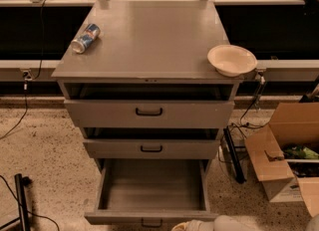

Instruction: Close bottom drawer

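Note:
The grey cabinet [149,41] has three drawers. The bottom drawer [152,187] is pulled far out and shows a plain grey tray with nothing in it. Its slim front panel [114,218] and small black handle [151,223] sit at the bottom edge of the view. My gripper [182,226] is at the very bottom edge, just right of the handle and in front of the drawer's front panel. The pale arm [224,223] runs off to the right behind it. Most of the gripper is cut off by the frame.
The middle drawer [151,148] and top drawer [148,111] each stand slightly out. A can [85,38] lies on the cabinet top at the left, and a cream bowl [232,59] sits at the right edge. An open cardboard box [286,150] stands on the floor at the right. Cables [22,200] lie at the left.

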{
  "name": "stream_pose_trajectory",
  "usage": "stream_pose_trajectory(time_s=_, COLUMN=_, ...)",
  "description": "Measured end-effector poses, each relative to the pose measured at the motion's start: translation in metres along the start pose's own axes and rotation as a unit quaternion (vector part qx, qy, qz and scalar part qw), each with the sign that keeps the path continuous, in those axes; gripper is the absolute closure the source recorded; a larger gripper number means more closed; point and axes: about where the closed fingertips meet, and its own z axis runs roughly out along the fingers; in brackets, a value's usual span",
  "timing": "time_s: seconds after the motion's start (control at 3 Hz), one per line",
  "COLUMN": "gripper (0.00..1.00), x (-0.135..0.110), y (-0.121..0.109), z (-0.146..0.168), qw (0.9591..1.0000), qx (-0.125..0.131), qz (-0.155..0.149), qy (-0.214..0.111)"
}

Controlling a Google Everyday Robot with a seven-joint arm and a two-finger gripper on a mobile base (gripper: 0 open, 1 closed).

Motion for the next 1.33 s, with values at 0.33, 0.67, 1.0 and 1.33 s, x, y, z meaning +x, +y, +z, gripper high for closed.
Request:
stream_pose_trajectory(time_s=0.33, gripper=1.0, x=0.0078, y=-0.0003, z=0.0191, qw=0.9998, qx=-0.008, qz=0.016, qy=0.004)
stream_pose_trajectory(time_s=0.67, gripper=1.0, x=0.0081, y=-0.0005, z=0.0207, qw=0.9998, qx=-0.009, qz=0.017, qy=0.004)
stream_pose_trajectory(time_s=1.0, gripper=1.0, x=0.0078, y=0.005, z=0.0219, qw=0.9998, qx=-0.008, qz=0.015, qy=0.008)
stream_pose_trajectory(time_s=1.33, gripper=1.0, x=0.0106, y=0.0066, z=0.0262, qw=0.9998, qx=0.001, qz=0.015, qy=0.013)
